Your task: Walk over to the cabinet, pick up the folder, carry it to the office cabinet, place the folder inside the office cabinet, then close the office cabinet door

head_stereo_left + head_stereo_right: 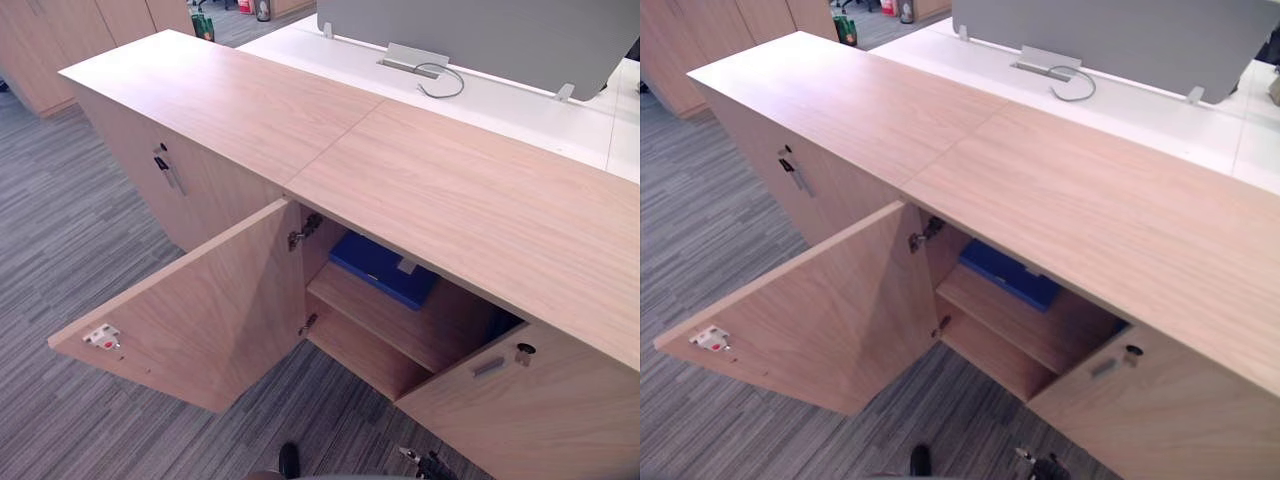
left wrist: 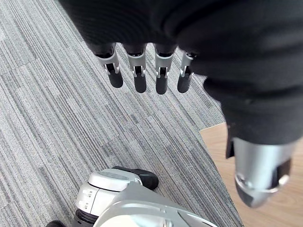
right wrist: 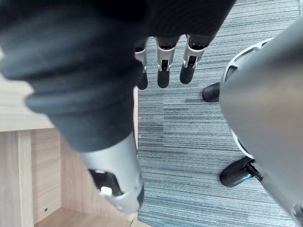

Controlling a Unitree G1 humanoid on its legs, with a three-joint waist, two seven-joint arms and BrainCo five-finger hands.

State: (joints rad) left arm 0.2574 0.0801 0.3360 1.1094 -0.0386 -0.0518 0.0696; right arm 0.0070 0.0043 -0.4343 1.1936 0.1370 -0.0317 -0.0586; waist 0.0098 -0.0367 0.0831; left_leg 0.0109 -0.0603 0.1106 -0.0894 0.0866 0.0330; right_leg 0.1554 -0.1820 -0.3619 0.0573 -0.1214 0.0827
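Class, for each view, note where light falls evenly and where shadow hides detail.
Left eye view: the cabinet top is unevenly lit, with glare at its far left end; the blue folder lies in shade beneath it. Left wrist view: the left hand hangs over evenly lit carpet; right wrist view: the right hand likewise.

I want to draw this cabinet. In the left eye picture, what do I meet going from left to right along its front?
Door catch → dark handle → hinge → blue folder → silver handle → lock.
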